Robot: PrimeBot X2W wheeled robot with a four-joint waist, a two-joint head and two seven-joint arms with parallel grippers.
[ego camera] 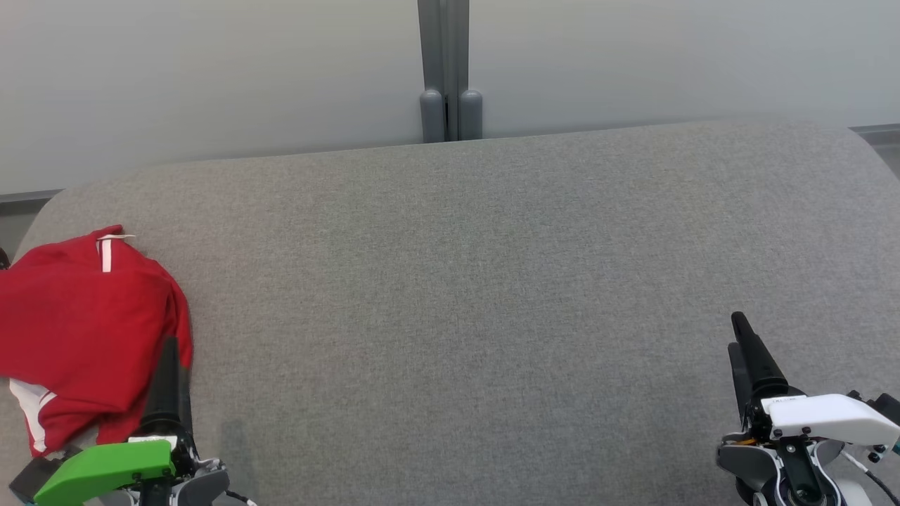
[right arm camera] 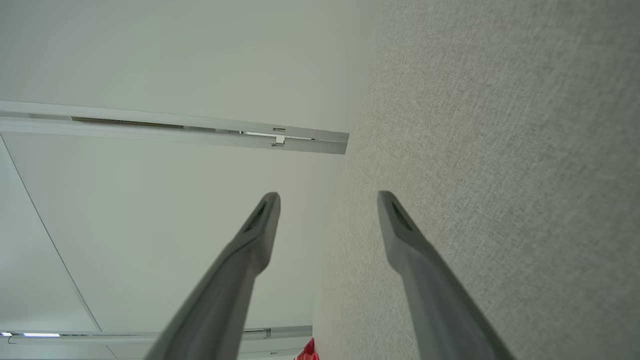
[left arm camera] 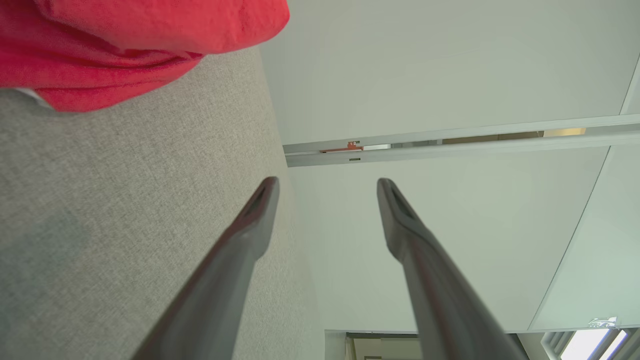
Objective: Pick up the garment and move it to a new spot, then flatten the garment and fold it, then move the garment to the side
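Observation:
The garment (ego camera: 84,330) is red with white trim and lies crumpled at the far left of the grey padded surface (ego camera: 464,295). My left gripper (ego camera: 169,348) rests at the lower left, its dark fingers just beside the garment's right edge. In the left wrist view the left gripper (left arm camera: 327,187) is open with nothing between its fingers, and the garment (left arm camera: 125,45) fills the top left corner. My right gripper (ego camera: 738,330) sits at the lower right over bare fabric. The right wrist view has the right gripper (right arm camera: 327,200) open and empty, with a scrap of the garment (right arm camera: 307,352) at the bottom edge.
A pale wall (ego camera: 211,70) runs behind the surface, with a grey post (ego camera: 444,70) at its middle. The surface's rounded far-left corner and left edge lie close to the garment.

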